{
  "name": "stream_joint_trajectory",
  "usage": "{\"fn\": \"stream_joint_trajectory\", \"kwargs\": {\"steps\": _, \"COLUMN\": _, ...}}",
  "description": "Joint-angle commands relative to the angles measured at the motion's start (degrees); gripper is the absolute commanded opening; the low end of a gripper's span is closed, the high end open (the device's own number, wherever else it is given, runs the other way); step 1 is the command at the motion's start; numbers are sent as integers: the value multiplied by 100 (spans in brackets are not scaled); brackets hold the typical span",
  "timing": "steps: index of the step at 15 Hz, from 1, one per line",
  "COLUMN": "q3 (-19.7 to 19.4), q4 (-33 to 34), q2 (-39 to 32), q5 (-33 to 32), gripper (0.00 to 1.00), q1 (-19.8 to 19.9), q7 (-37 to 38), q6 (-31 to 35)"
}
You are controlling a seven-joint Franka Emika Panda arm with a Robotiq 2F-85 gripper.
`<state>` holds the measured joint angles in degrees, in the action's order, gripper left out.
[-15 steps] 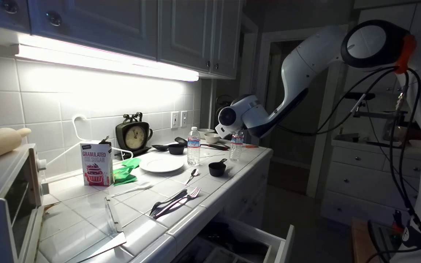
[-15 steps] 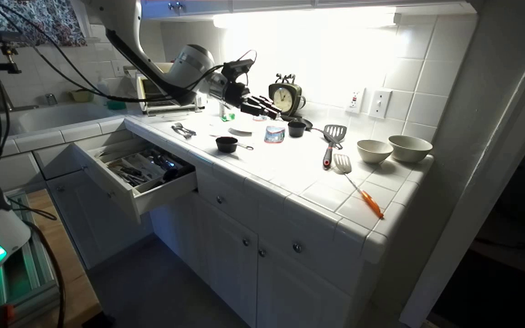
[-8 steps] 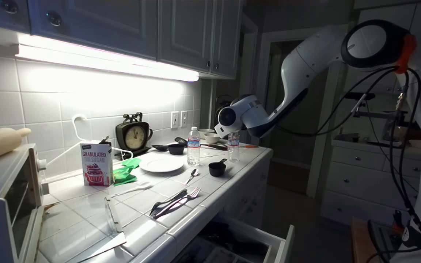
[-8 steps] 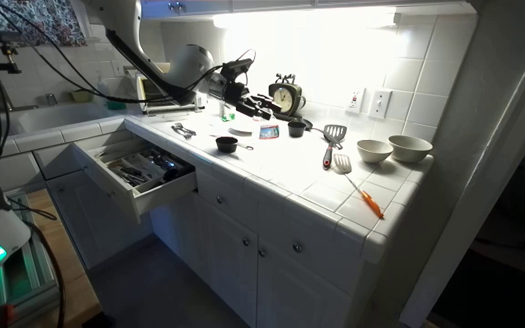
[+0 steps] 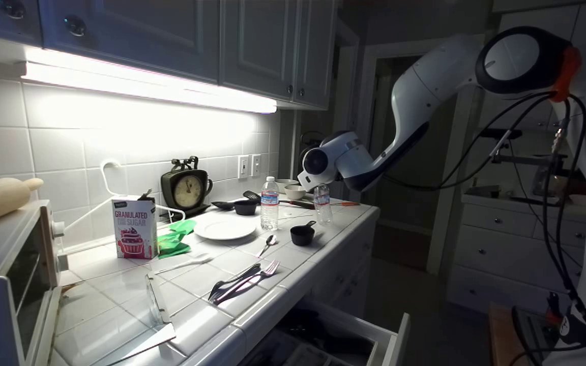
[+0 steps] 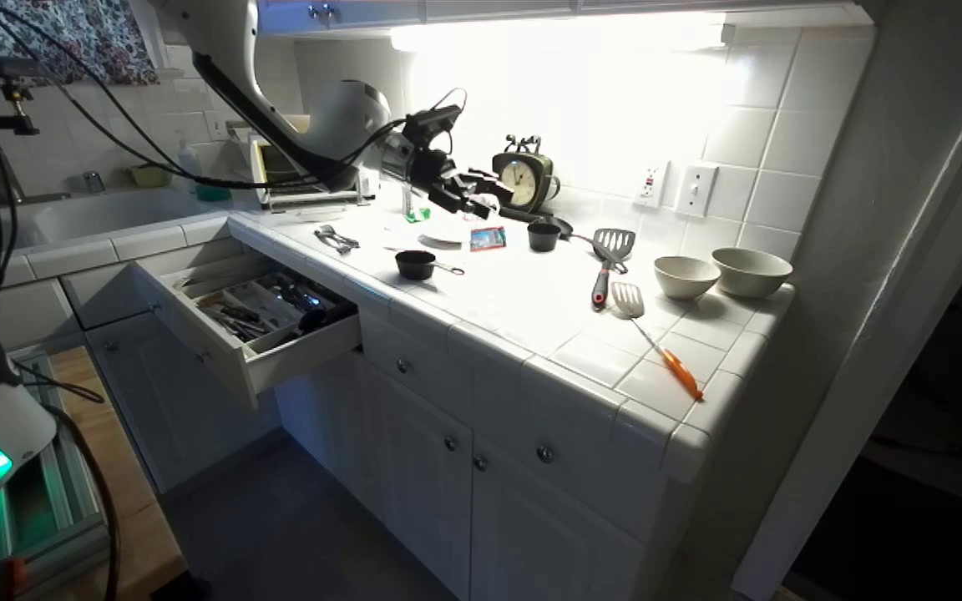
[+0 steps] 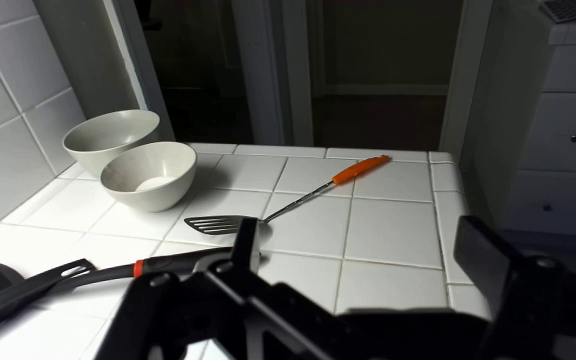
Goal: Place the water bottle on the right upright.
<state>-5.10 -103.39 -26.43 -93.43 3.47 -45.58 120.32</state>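
water bottle [image 5: 323, 207]: right of centre in an exterior view, base at the white tiled counter [image 7: 393, 230], leaning slightly, top toward frame left and hidden by the robot wrist [image 5: 318, 165]. whether it sits flat, unclear. gripper [image 7: 360, 237] by its upper end, fingers [image 7: 480, 260] spread wide apart in the wrist view; contact with the bottle unclear. second bottle [image 5: 269, 207]: mid-frame, upright, white cap. bottles counted: two, each with a blue-and-red label, lettering too small to read. carton [image 5: 136, 229]: one, left of frame, "granulated" and "sugar" legible, pink-red cupcake under the words. arm base [image 6: 5, 417], far left of an exterior view: "emika" legible. bowls [image 7: 168, 195], two, overlapping, upper left of the wrist view. orange-handled turner [image 7: 350, 173], one, mid-frame there. round-faced clock [image 5: 187, 192], one, left of centre in an exterior view, dial marks too small to read. plate [image 5: 225, 230], one, white, lower right of it. black cups [image 5: 302, 235], two: one right of centre, one behind the plate.
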Motion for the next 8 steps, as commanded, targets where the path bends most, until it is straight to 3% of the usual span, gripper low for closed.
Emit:
{"fn": "stream_joint_trajectory", "kwargs": {"steps": 1, "q3": 34, "q4": -217, "q2": 177, "q5": -196, "gripper": 100, "q1": 10, "q7": 163, "q6": -31}}
{"fn": "stream_joint_trajectory", "kwargs": {"steps": 8, "q3": 22, "q4": -209, "q2": 195, "q5": -161, "gripper": 100, "q1": 54, "q7": 168, "q6": -3}}
